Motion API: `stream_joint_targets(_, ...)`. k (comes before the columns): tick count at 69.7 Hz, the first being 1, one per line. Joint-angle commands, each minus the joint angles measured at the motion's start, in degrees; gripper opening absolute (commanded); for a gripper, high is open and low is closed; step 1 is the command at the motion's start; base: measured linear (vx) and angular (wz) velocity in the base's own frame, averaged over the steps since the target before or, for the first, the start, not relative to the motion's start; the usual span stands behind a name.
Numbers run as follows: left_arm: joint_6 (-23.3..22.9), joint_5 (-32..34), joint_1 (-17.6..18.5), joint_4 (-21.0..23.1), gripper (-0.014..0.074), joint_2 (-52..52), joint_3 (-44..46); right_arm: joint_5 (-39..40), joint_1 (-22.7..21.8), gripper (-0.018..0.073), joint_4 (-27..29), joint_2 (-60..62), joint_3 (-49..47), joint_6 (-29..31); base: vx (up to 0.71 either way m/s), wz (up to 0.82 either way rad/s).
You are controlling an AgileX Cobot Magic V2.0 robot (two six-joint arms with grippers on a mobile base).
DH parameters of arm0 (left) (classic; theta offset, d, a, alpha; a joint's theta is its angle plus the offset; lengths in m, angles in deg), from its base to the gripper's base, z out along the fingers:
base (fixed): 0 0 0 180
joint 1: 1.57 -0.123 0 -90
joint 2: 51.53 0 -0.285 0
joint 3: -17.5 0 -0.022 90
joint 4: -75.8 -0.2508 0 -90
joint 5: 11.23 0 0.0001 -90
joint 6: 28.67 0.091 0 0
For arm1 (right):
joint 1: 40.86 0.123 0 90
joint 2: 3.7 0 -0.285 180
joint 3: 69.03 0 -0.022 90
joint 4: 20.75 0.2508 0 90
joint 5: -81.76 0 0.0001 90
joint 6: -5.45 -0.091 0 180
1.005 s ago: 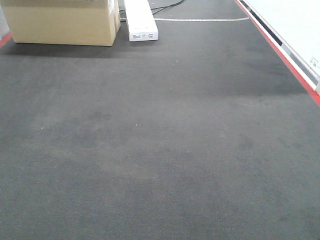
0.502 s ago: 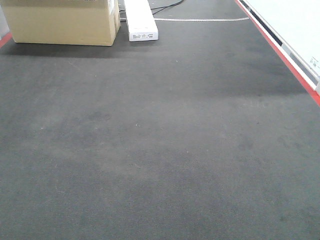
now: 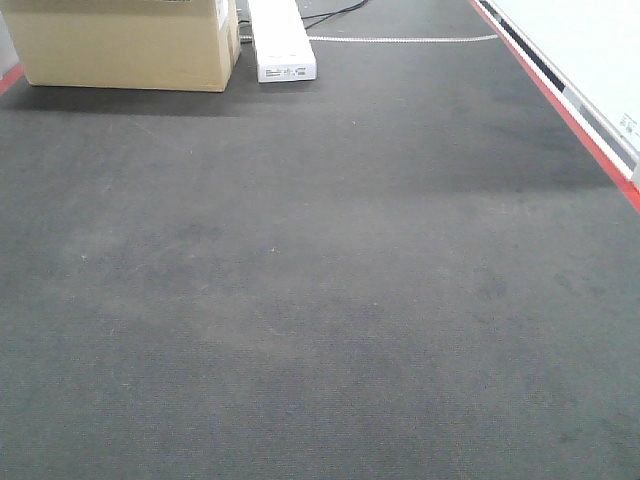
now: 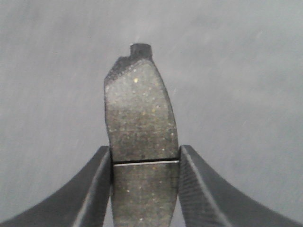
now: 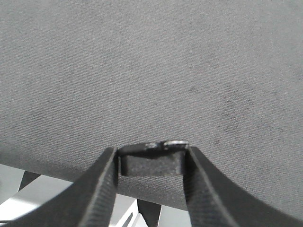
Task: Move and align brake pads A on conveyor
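1. The left pincer [image 4: 145, 156] is clamped on a brake pad [image 4: 139, 118], with both ribbed fingers [image 4: 97, 189] pressing the pad's long edges level with the thin groove across its face.
2. The speckled grey pad points away from the wrist camera, a small dark tab at its far end. The conveyor [image 4: 236, 71] lies blurred behind it, and the pad is held clear of the belt.
3. The right pincer [image 5: 152, 158] grips a second brake pad [image 5: 151, 166], seen edge-on as a dark slab with a bright metal glint on its upper rim.
4. That pad sits over the near edge of the belt [image 5: 142, 71], where a pale surface [image 5: 47, 189] shows below.
5. From the front, the charcoal conveyor [image 3: 320, 300] fills the view, its felt-like surface mottled with faint stains and bordered on the right by a red frame edge [image 3: 560, 100].
6. A cardboard box [image 3: 125, 45] and a long white casing [image 3: 280, 40] stand side by side at the belt's far left.
7. The casing's end face carries dark markings and a sticker [image 3: 628, 125] beyond the frame bears print, both too small to read.
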Motion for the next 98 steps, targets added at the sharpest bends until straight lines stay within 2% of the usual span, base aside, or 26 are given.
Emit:
stream_joint_targets(1,0.4,7.2,0.1,-1.2,-0.0006,-2.6,2.3,-0.1,0.0,-0.0007,0.1,-0.1,-1.5,0.0,0.00,0.00)
stream_joint_targets(15,3.7,8.5,0.1,-0.9,-0.0006,-10.9,6.1,-0.1,0.0,-0.0007,0.1,-0.1,-1.5,0.0,0.00,0.00)
stream_joint_targets(21,4.9,10.4,0.1,1.5,-0.0006,-15.5,8.2,-0.1,0.0,-0.0007,0.1,-0.1,-1.5,0.0,0.00,0.00)
stream_joint_targets(35,9.0,14.2,0.1,10.2,-0.0006,-28.1,13.3,-0.1,0.0,-0.0007,0.1,-0.1,-1.5,0.0,0.00,0.00)
stream_joint_targets(42,9.6,14.0,0.0,10.5,-0.0006,-33.9,15.6,-0.1,0.0,-0.0007,0.2,-0.1,-1.5,0.0,0.00,0.00)
stream_joint_targets(47,9.6,14.2,-1.2,11.2,-0.0006,-38.2,17.1,-0.1,0.0,-0.0007,0.2,-0.1,-1.5,0.0,0.00,0.00)
stream_joint_targets(64,9.8,15.3,-8.2,18.7,-0.0006,-50.0,19.7,-0.1,0.0,-0.0007,0.1,-0.1,-1.5,0.0,0.00,0.00)
stream_joint_targets(81,9.8,14.8,-13.9,19.1,-0.0006,-56.5,19.7,-0.1,0.0,-0.0007,0.1,-0.1,-1.5,0.0,0.00,0.00)
stream_joint_targets(98,9.8,14.4,-17.3,18.1,-0.0006,-60.4,19.7,-0.1,0.0,-0.0007,0.1,-0.1,-1.5,0.0,0.00,0.00)
